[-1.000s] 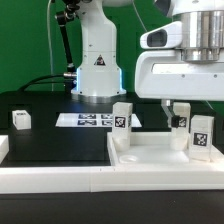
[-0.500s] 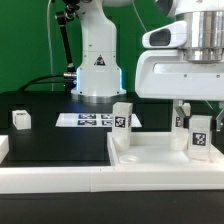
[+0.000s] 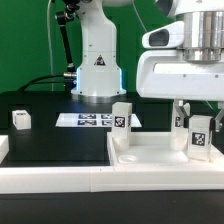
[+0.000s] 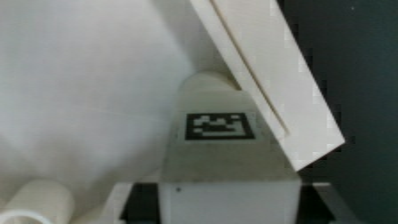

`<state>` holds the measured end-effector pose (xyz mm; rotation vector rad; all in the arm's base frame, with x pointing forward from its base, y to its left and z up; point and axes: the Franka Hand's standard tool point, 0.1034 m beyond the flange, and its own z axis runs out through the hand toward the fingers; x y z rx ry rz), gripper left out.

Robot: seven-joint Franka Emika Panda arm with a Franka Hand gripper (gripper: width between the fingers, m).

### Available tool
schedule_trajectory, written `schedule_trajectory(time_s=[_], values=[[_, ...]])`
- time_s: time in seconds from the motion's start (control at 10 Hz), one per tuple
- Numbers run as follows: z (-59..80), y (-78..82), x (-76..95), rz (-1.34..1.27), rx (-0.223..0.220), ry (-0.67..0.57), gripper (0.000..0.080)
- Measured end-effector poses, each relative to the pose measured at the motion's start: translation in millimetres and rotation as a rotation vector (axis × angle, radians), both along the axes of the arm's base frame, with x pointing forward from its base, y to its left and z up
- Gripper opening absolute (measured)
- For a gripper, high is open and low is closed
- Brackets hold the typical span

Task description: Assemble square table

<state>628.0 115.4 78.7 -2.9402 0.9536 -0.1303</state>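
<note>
On the exterior view's left, a lone leg [image 3: 20,119] of the square table lies on its side on the black work surface [image 3: 60,145], well apart from the other parts. A white block [image 3: 3,148] is cut off by the frame's edge just in front of it. The long white rail [image 3: 60,182] runs along the near edge. Toward the centre, the marker board [image 3: 88,120] lies flat in front of the arm's white base [image 3: 97,60].

Just right of the board, a middle leg [image 3: 122,118] stands upright at a far corner of the square tabletop [image 3: 155,158], its tag facing the camera. The tabletop lies flat on the surface at the exterior view's right.

Farther right, the gripper [image 3: 180,112] hangs straight down over the tabletop's far right side. Its jaws are drawn in narrow and clasp a held leg [image 3: 181,122], which is upright and partly hidden. Immediately beside it and farther from the camera, another leg [image 3: 200,135] stands upright on the tabletop.

The wrist view shows a black-white tag [image 4: 219,125] on a white face close up; which part carries it cannot be told.
</note>
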Motion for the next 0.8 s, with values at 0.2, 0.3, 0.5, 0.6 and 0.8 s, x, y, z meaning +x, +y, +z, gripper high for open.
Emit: schedule_trajectory(time_s=[0.2,0.3,0.5,0.6,0.8], values=[[-0.2,0.4,-0.2,-0.111,0.01,0.003,0.0288],[-0.4,1.1,-1.0,-0.249,0.023,0.006,0.029],[-0.7,1.7,-1.7,-0.427,0.04,0.01,0.029],[-1.2,1.3,-2.3,-0.567,0.059,0.01,0.029],[-0.8,4.8,-3.1,-0.781,0.08,0.005,0.029]])
